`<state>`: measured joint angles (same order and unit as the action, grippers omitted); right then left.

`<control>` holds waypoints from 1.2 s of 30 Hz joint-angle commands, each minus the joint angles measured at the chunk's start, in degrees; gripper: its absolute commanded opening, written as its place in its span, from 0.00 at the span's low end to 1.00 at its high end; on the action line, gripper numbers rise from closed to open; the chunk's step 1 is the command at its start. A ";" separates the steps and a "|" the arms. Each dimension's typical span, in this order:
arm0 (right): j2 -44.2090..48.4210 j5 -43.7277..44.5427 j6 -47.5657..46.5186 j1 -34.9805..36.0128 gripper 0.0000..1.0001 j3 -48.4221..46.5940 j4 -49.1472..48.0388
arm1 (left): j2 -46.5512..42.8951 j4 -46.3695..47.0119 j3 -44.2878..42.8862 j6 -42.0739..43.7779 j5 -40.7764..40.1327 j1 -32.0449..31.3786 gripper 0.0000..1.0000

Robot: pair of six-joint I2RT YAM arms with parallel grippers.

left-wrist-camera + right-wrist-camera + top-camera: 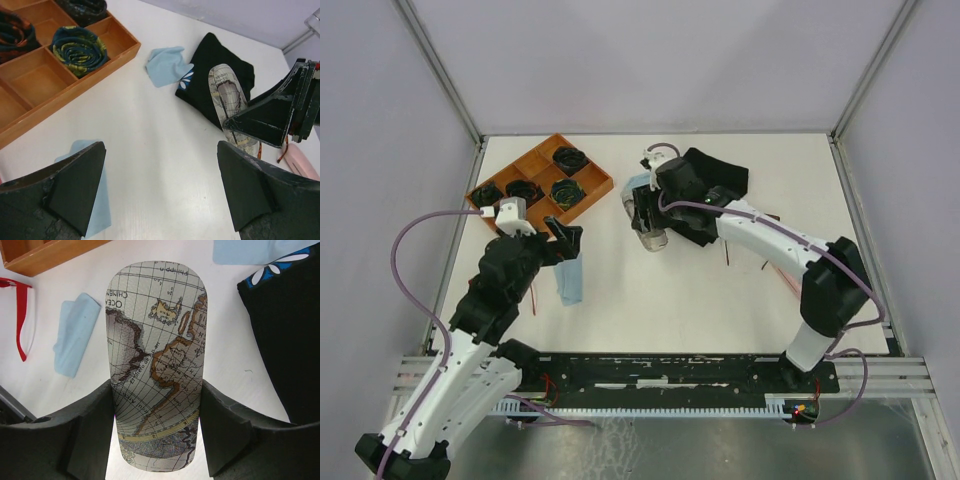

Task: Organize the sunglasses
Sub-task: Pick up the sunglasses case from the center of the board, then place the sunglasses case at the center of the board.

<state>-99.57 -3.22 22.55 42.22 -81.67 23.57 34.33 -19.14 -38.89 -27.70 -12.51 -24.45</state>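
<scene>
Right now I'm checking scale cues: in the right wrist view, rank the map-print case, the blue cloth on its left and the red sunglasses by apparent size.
1. map-print case, inflated by nearness.
2. left blue cloth.
3. red sunglasses, cut off at the edge, so unsure.

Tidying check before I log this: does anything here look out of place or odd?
Nothing looks spilled or broken. The red sunglasses lie loose on the table beside a rumpled blue cloth, outside any case. Oddly for a sunglasses job, the wooden tray holds rolled ties instead.
</scene>
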 commanded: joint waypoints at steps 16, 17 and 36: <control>15.84 20.14 10.63 5.55 0.37 28.42 2.80 | 1.23 6.00 2.47 -2.59 6.25 0.19 0.99; 15.97 20.25 11.59 5.66 0.38 29.66 1.59 | 1.47 6.02 2.43 -2.61 6.35 0.19 0.99; 12.26 16.78 9.77 6.91 0.83 29.14 2.63 | 1.76 5.51 2.84 -2.69 5.56 0.26 0.99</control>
<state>-88.29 13.52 33.28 48.88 -49.21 25.96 36.27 -15.73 -35.90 -28.27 -7.09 -24.45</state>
